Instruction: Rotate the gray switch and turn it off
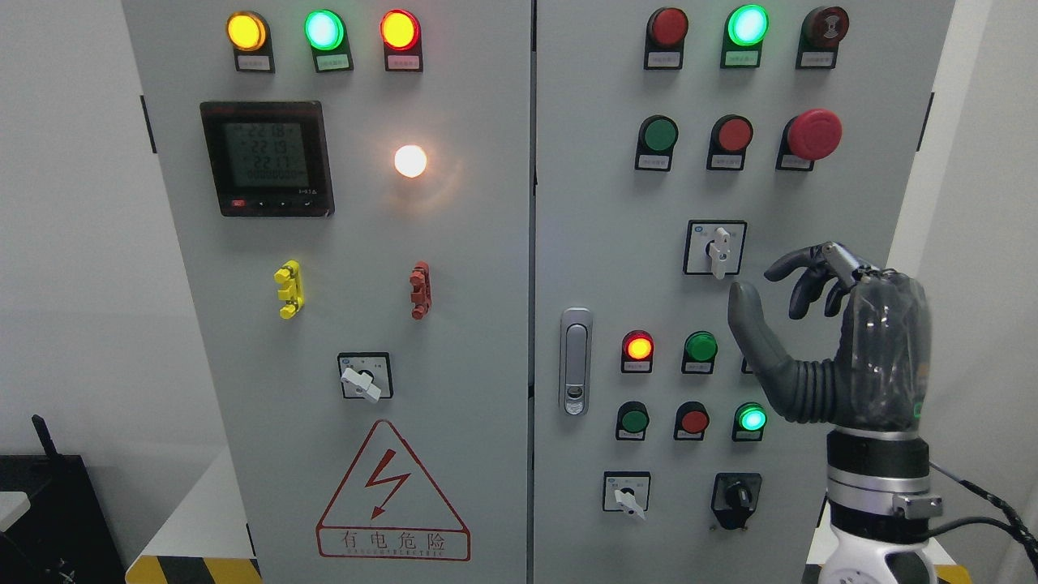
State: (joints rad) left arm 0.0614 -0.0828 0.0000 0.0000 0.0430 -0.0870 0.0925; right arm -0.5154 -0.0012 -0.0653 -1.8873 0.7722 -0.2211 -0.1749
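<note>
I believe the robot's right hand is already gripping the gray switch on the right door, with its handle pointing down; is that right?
Not quite. In the head view the right hand hovers open beside the gray switch, not gripping it. The switch is on the right door, handle pointing down.

A matt grey painted-metal cabinet [486, 324] carries a brushed, silvery metal door handle [575, 361] at centre frame. The right hand [843, 341], at right, shows dark rubbery ribbed plastic with a glossy sheen, above a polished metal wrist ring [876, 478]. The gray switch [717, 251] looks smooth plastic.
</note>
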